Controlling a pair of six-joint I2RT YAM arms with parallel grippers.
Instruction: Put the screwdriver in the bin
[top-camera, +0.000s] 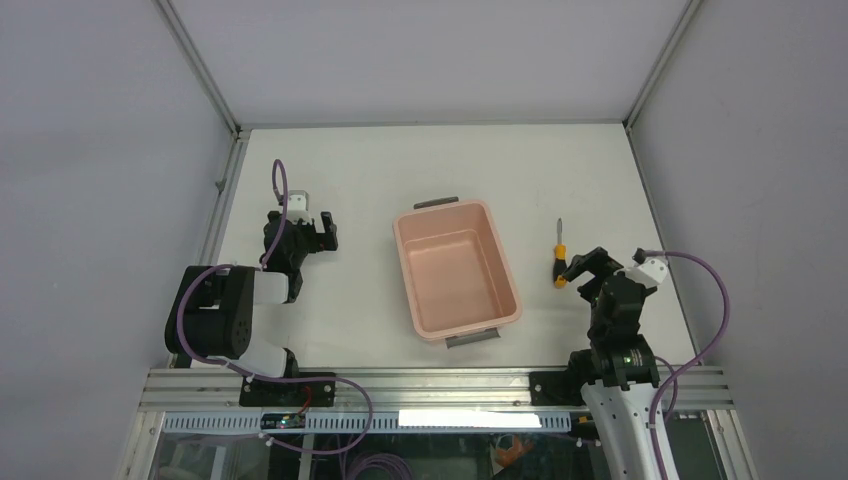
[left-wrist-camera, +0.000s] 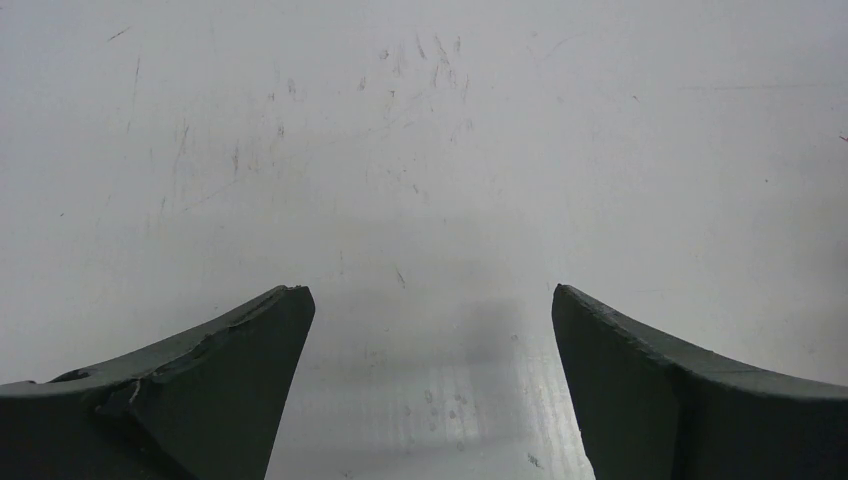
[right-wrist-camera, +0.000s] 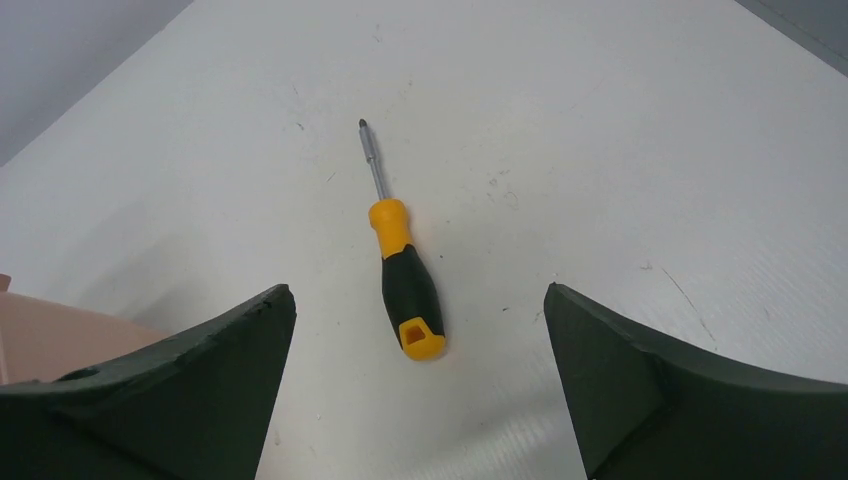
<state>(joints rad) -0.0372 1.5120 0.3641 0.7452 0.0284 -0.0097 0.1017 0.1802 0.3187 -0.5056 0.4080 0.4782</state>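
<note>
The screwdriver, with a black-and-orange handle and thin silver shaft, lies flat on the white table right of the bin, tip pointing away from the arms. In the right wrist view the screwdriver lies just ahead of my open jaws, handle end nearest. The salmon-pink bin stands at the table's middle, empty, a grey handle at each short end; a corner of the bin shows at the left of the right wrist view. My right gripper is open, just right of the handle. My left gripper is open and empty over bare table left of the bin.
Metal frame posts stand at the table's back corners, with grey walls around. The near aluminium rail carries both arm bases. The left wrist view shows only scratched white tabletop.
</note>
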